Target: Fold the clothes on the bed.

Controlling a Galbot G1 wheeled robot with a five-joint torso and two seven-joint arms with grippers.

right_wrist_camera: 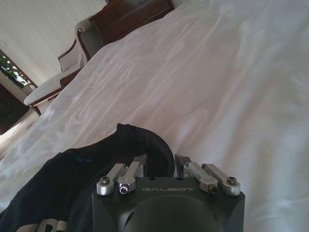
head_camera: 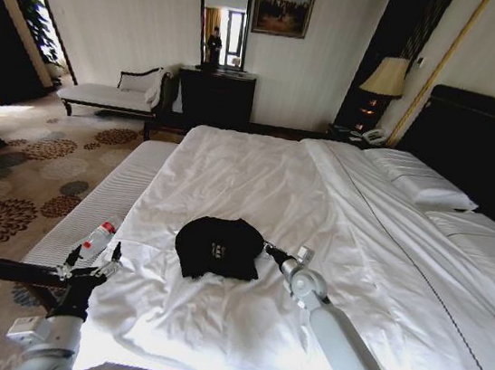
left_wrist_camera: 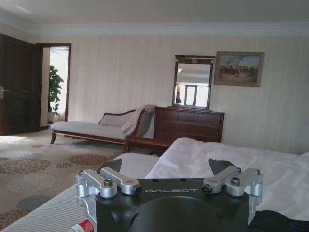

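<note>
The clothes are one black T-shirt, bunched into a rounded heap on the white bed near its foot. My right gripper is at the heap's right edge. In the right wrist view the clothes lie under and ahead of the right gripper, and its partly open fingers stand apart at the edge of the black cloth. My left gripper hovers off the bed's left corner, above the bench and away from the clothes. In its own wrist view the left gripper is open and holds nothing.
A pale striped bench runs along the bed's left side. Pillows and a dark headboard are at the right. A chaise, dresser and lamp stand by the far wall. Patterned carpet lies to the left.
</note>
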